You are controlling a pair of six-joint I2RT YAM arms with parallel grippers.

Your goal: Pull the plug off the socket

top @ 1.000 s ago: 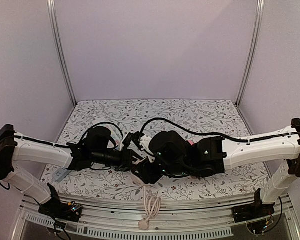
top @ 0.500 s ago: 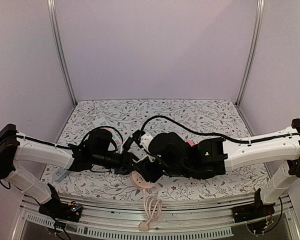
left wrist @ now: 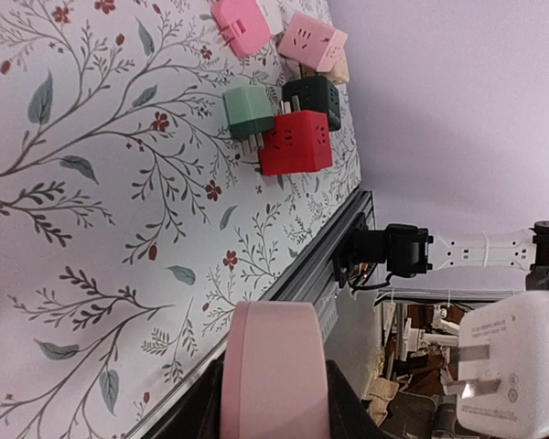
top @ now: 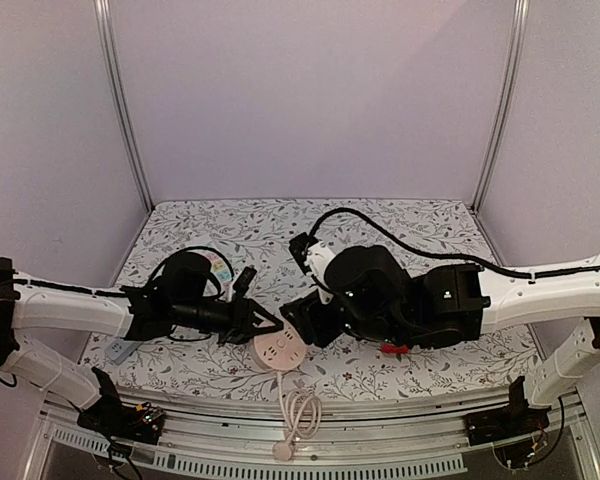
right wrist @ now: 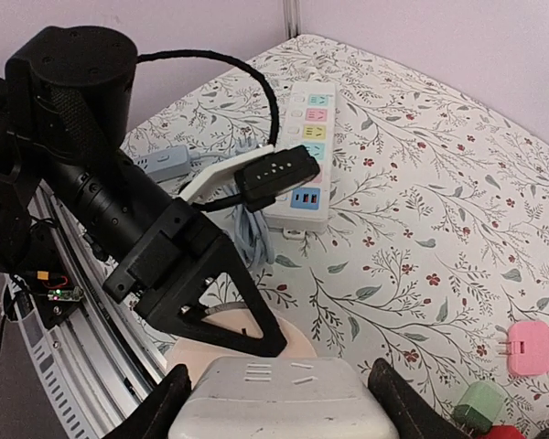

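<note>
R fingers [right wrist: 398,413] clamp white plug [right wrist: 284,402], prongs bared & clear of pink socket [left wrist: 274,375], just to its right, which L fingers [right wrist: 215,297] pinch at counter [top: 430,230] near edge.

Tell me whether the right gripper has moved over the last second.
Yes. The right gripper has shifted rightward and away from the near rail, lifting the white plug clear of the pink socket.
</note>
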